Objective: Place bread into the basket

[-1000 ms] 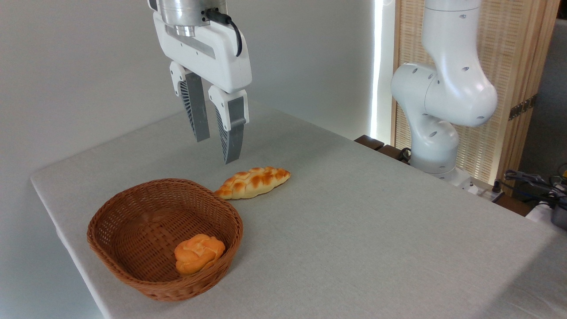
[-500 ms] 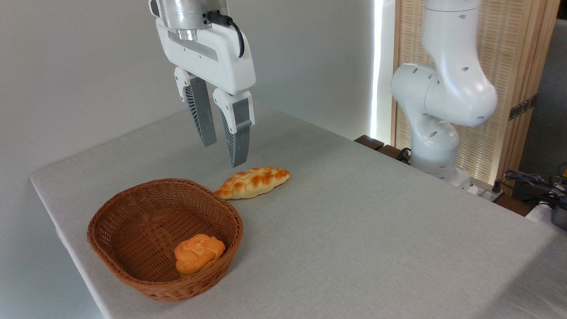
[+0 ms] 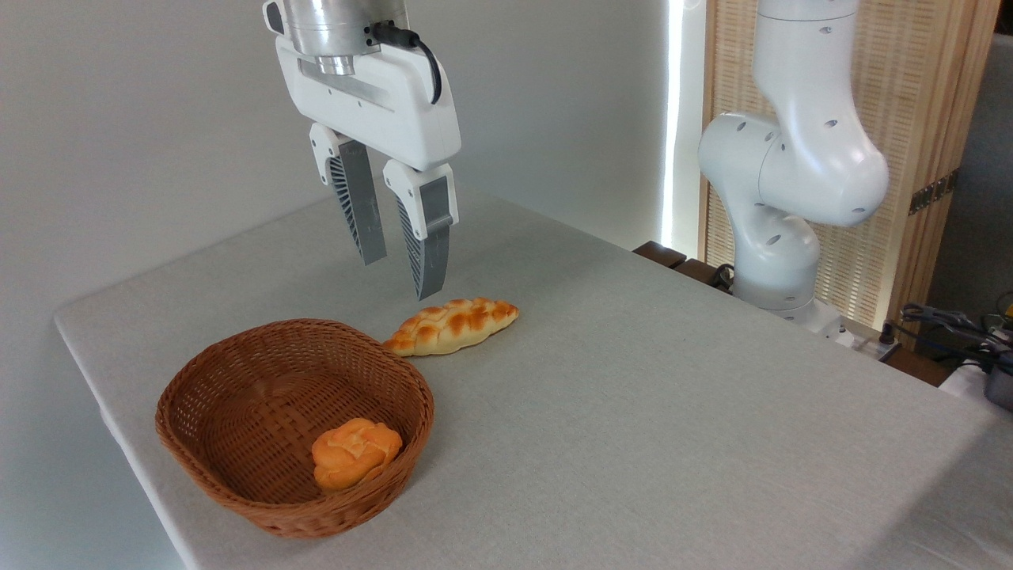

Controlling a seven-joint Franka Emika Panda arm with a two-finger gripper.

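Note:
The bread [image 3: 354, 453], a small orange-golden knotted bun, lies inside the brown wicker basket [image 3: 207, 408], against its front right wall. The basket stands near the table's front left corner. My gripper [image 3: 402, 279] hangs high in the air above the table behind the basket. It is open, its two grey fingers pointing down with nothing between them.
A longer pale braided loaf [image 3: 451, 325] with browned patches lies on the grey tablecloth [image 3: 633, 412] right behind the basket's rim. The arm's white base [image 3: 779, 261] stands off the table's far right edge, with cables [image 3: 950, 324] beside it.
The gripper has barely moved. The bun, basket and loaf have stayed put.

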